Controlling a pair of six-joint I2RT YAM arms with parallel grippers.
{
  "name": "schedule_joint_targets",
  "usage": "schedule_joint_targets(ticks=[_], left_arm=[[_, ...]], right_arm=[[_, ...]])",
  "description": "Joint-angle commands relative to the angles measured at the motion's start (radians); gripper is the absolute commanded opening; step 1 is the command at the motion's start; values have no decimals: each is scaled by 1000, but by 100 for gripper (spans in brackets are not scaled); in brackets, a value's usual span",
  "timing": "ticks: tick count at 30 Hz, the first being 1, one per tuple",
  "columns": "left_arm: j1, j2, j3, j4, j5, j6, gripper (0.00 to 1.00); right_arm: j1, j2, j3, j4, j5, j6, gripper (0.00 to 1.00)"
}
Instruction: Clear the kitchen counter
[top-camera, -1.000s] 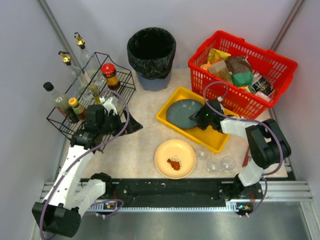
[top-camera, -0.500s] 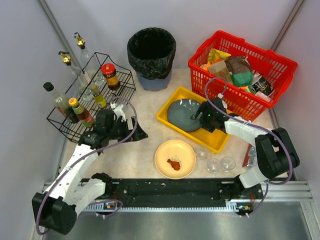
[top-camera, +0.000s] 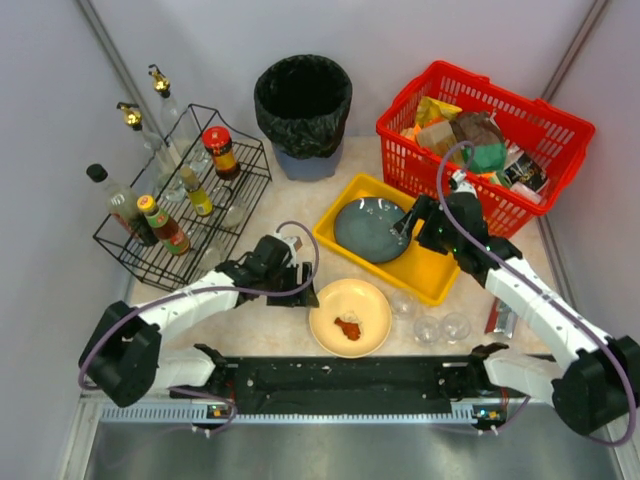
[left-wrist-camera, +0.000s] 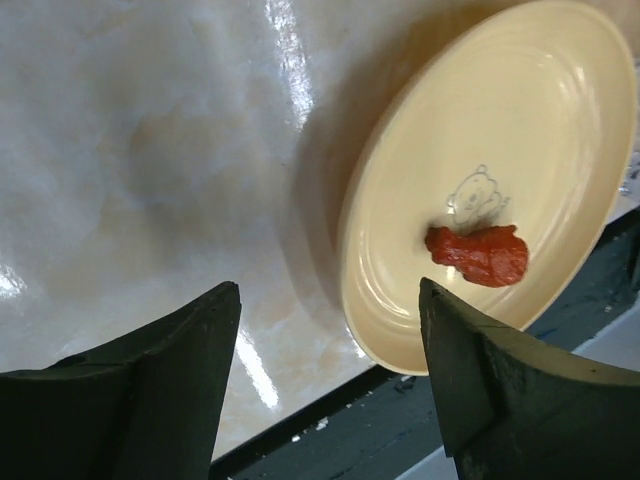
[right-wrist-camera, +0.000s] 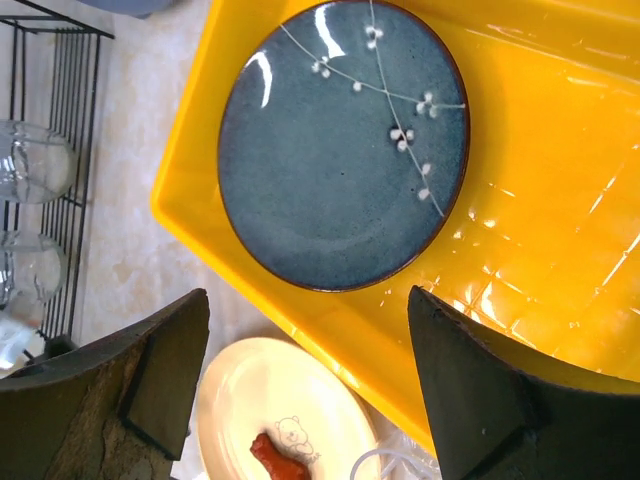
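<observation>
At the left, a black wire rack (top-camera: 150, 255) stands on the kitchen counter (top-camera: 290, 215) and holds several bottles (top-camera: 221, 152). The counter is the wide beige surface with a stone pattern that lies under all the items. The left gripper (top-camera: 300, 292) hangs low over the bare counter, just beside the left rim of a cream plate (top-camera: 350, 317). Its jaws are spread, with nothing between them. The plate carries a small red piece of food (top-camera: 348, 327). Further right, a yellow tray (top-camera: 440, 275) contains a dark blue-grey plate (top-camera: 368, 229). The right gripper (top-camera: 407, 226) is above this tray, near the plate's right edge, and its jaws are also spread and empty. Three clear glasses (top-camera: 428, 328) stand in front of the tray. A red basket (top-camera: 480, 205) full of packets is at the far right.
</observation>
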Motion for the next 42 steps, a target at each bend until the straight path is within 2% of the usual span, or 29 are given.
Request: schedule_joint_targets(ticks=[1,6,11,15,18,20,25,31,37,42], left_arm=[[-31,85,-1,131,-53,-32,72],[-51,186,27,168,-52,-20,58],[-51,238,14,228,-7,17,36],[-58,255,7,251,7,42,22],[-58,249,13,236,-21,55,7],[-58,225,17,221,-48,65,0],[-59,125,45,153,-127,95,0],[-54,40,171,-52,-242,155,0],[-27,-10,312,-218,-228,137,0],[-21,-29,451,-287,-217,86,0]], right_arm=[[12,-88,-23,-49,-10,-45,78],[10,-123,-32,-63,-19,-46,77],[7,-128,-37,-57,-82,-14,77],[9,-141,-43,-55,-105,-5,77],[7,-157,-48,-55,-119,-14,77],[4,-158,-49,-55,-140,-13,77],[3,-160,-49,-58,-183,-14,77],[3,-125,-22,-55,-274,-69,79],[9,-77,8,-25,-400,-149,83],[27,-43,34,31,-498,-155,83]])
